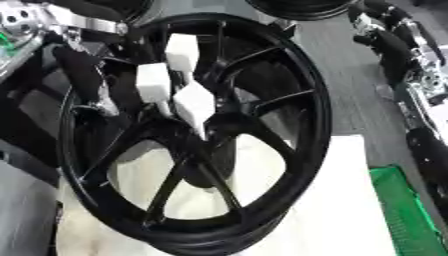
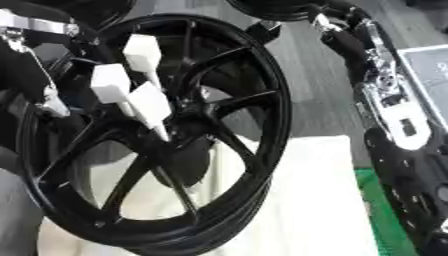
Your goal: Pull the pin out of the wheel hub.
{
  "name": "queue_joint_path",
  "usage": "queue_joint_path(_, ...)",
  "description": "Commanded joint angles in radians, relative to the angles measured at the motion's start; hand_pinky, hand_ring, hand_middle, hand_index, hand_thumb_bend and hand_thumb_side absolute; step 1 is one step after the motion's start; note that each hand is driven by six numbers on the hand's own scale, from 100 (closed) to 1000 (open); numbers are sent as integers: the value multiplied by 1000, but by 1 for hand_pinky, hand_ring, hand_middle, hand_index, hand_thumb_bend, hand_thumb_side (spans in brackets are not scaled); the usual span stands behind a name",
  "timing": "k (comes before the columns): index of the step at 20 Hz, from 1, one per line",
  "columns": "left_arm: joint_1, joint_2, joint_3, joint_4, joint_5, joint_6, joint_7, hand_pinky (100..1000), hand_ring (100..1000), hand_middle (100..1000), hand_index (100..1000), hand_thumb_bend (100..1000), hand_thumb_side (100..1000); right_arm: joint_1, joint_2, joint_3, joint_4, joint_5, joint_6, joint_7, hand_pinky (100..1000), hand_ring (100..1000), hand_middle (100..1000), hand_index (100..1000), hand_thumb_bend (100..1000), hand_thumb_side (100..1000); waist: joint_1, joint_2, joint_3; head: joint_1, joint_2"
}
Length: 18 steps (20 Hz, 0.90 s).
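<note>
A large black spoked wheel [image 1: 320, 115] stands tilted on a white cloth. Its hub [image 1: 220, 125] sits where the spokes meet. My left hand [image 1: 153, 82] reaches in from the left across the spokes, beside three white cube-headed pins clustered just above the hub. The hand is open, and a thin pale stem [image 1: 202, 131] runs from each cube down to the hub. My right arm [image 2: 385, 95] lies along the right side. My right hand [image 2: 337, 20] shows at the upper right, clear of the rim.
The white cloth [image 1: 341, 200] covers the surface under the wheel. A green basket [image 1: 402, 210] lies at the lower right. Part of another black wheel [image 1: 297, 7] shows at the top edge. Grey floor [image 1: 350, 75] runs behind the wheel.
</note>
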Motion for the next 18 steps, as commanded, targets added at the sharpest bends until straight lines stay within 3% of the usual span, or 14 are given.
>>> queue_joint_path(1,-31,3,13,1,-7,20,-24,885,854,786,829,743,125,-18,-15,-3,-10,6,0,2,832,851,820,843,346,348,-3,-24,-2,5,-11)
queue_joint_path(11,-37,-18,18,14,-35,27,-23,853,804,724,763,604,100,-25,-13,-2,-11,3,2,2,832,852,821,843,342,349,0,-24,-10,8,-12)
queue_joint_path(18,-36,-26,18,9,-33,48,-14,844,793,705,742,587,100,-28,-12,-1,-12,1,3,3,832,852,821,843,338,351,0,-23,-13,11,-13)
